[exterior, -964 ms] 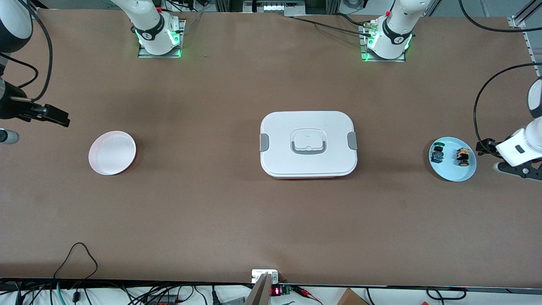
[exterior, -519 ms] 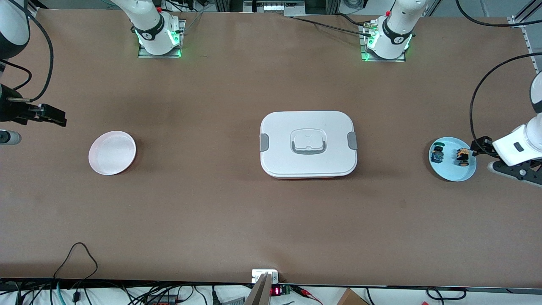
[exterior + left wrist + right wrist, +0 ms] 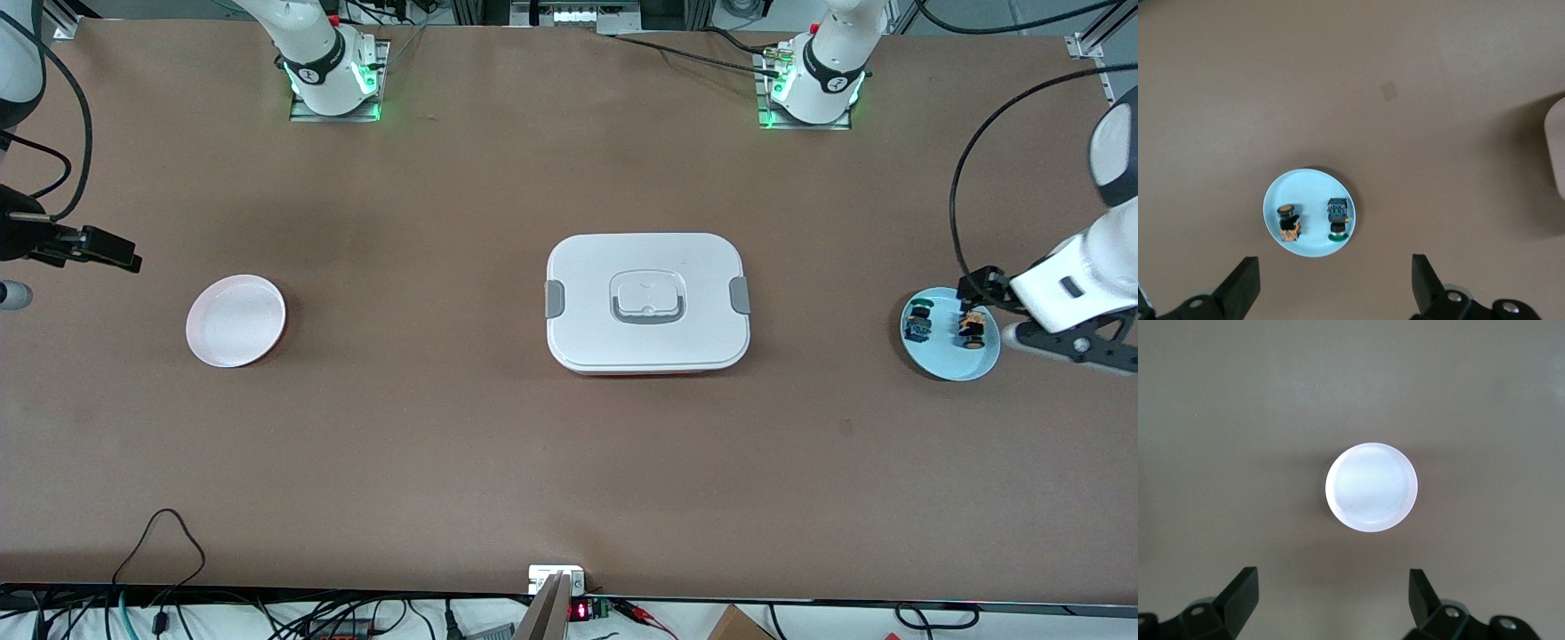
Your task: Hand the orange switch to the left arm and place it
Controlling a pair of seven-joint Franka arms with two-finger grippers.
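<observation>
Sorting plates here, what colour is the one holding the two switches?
Light blue plate; clearest in the left wrist view.

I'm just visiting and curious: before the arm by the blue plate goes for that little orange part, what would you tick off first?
1. Orange switch lies on the blue plate, nothing covering it: ok.
2. Left gripper open, empty: ok.
3. Left gripper centred over the switch: not ok; it hangs over the plate's edge.
4. Blue-and-green component beside the switch, gap between them: ok, though tight.
5. Box shut at mid-table, apart from both arms: ok.
6. Right gripper open, waiting over the table beside the white plate: ok.
</observation>
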